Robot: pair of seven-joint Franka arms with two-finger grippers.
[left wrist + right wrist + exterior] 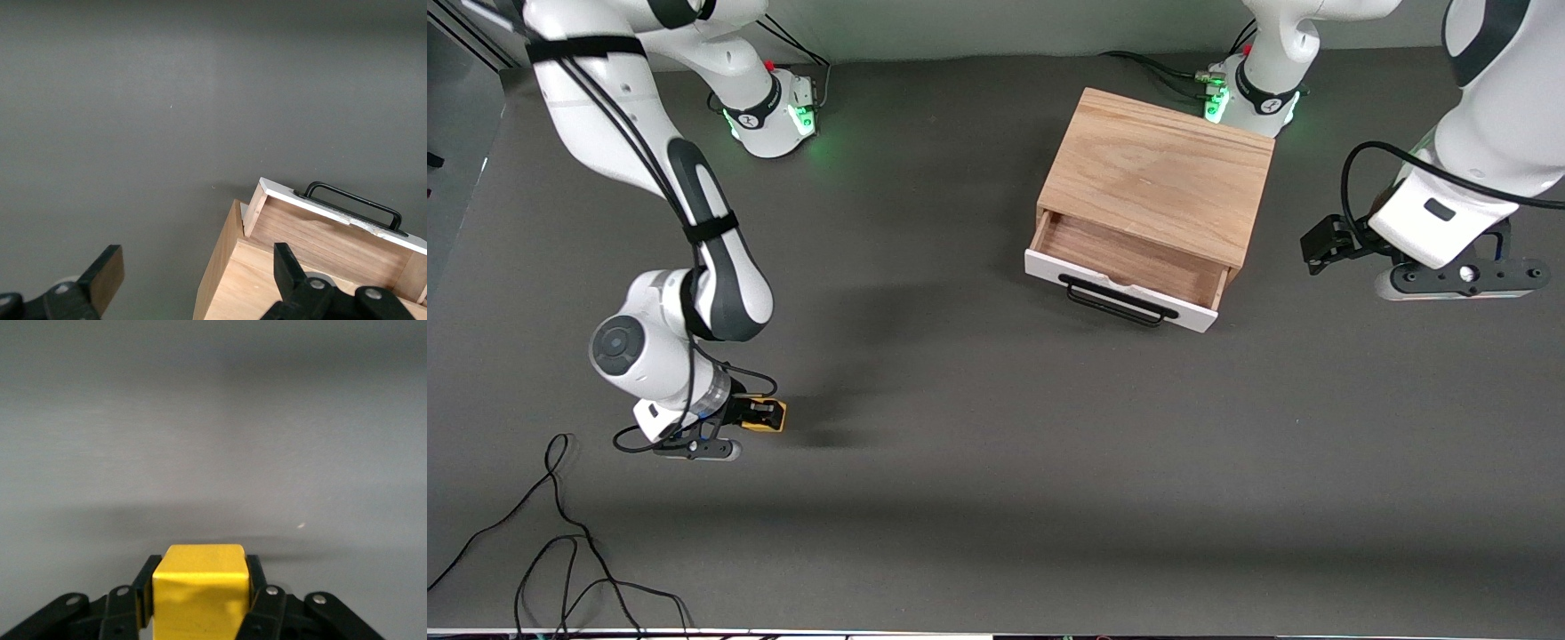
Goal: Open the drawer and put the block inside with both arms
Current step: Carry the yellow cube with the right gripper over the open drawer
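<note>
The drawer [1129, 267] stands open in the oak cabinet [1160, 169], with its white front and black bar handle [1116, 302] facing the front camera; its wood interior is bare. My right gripper [769, 415] is shut on the yellow block [775, 415], low over the table toward the right arm's end. In the right wrist view the block [200, 600] fills the gap in the right gripper [201, 568]. My left gripper [1320, 242] is open and empty beside the cabinet, toward the left arm's end. In the left wrist view the left gripper [197, 267] faces the cabinet [253, 287] and drawer [333, 233].
Loose black cables [560, 533] lie on the table near the front camera at the right arm's end. The two green-lit arm bases [778, 111] [1249, 93] stand along the table's robot edge, the left arm's one close to the cabinet.
</note>
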